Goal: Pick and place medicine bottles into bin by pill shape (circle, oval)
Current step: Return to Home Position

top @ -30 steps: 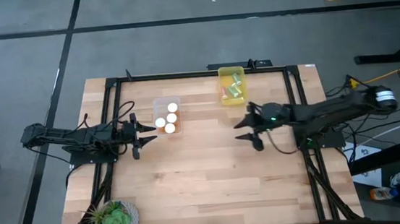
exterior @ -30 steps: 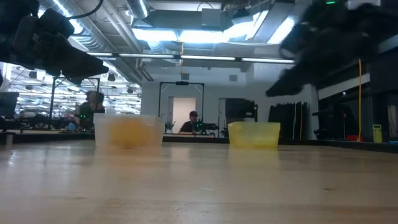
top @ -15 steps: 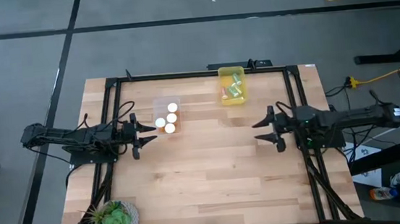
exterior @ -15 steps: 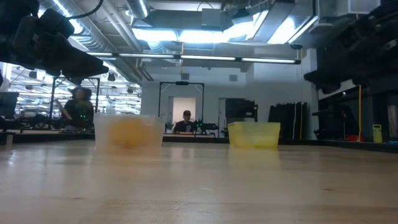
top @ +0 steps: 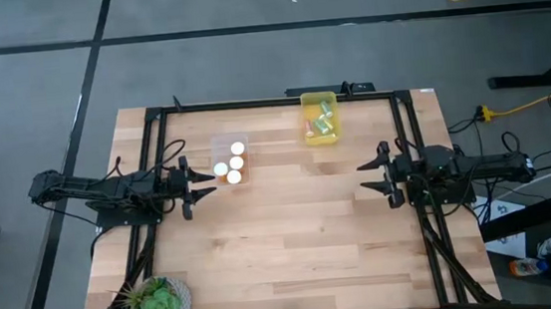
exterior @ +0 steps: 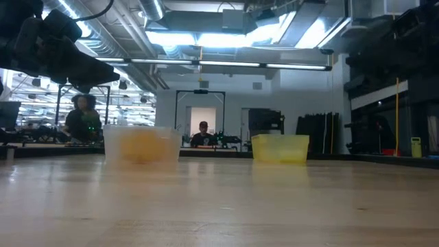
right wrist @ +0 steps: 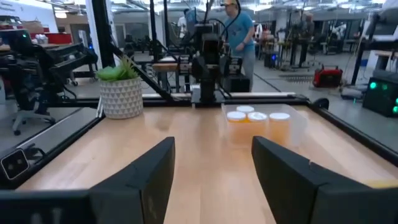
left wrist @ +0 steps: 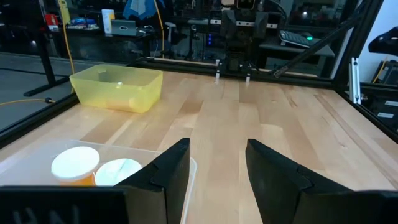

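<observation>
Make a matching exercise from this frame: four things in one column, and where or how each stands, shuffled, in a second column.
Things
1. orange white-capped bottles
2. small green and yellowish bottles
3. potted plant
4. right tool

Places or states
A. on the table, at the corner shown bottom left in the high view
B. inside the yellow bin
C. open and empty, over the table's right side
D. inside the clear bin

Pairs: 1-D, 2-B, 3-A, 4-C.

The left tool waits open beside the clear bin.
</observation>
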### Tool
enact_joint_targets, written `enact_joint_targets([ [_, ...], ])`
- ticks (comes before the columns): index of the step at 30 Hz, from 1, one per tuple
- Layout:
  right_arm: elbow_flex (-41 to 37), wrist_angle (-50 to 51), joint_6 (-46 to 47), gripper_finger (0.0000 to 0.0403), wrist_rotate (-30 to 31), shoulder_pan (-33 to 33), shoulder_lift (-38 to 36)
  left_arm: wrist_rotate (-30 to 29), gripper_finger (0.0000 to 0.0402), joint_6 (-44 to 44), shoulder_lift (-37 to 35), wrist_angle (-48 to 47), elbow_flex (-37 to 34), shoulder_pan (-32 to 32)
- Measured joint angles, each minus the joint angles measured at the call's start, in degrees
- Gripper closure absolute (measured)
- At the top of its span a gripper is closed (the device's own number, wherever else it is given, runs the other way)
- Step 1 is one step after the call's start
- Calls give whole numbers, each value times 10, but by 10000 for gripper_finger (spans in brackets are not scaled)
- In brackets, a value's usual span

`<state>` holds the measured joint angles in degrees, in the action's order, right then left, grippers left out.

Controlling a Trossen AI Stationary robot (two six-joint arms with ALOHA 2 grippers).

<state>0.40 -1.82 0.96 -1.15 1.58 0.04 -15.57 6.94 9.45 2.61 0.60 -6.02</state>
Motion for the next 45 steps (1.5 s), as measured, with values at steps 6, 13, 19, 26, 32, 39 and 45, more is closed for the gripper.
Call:
enact_joint_targets([
  [6,0,6,18,186,0,0,7,0,253,0,0,0,0,0],
  [13,0,6,17,186,0,0,7,0,253,0,0,0,0,0],
  [19,0,5,17,186,0,0,7,0,253,0,0,0,0,0],
  [26,0,5,16,186,0,0,7,0,253,0,0,0,0,0],
  [32,0,5,16,186,0,0,7,0,253,0,0,0,0,0],
  [39,0,5,16,186,0,0,7,0,253,0,0,0,0,0],
  [45,0,5,16,186,0,0,7,0,253,0,0,0,0,0],
])
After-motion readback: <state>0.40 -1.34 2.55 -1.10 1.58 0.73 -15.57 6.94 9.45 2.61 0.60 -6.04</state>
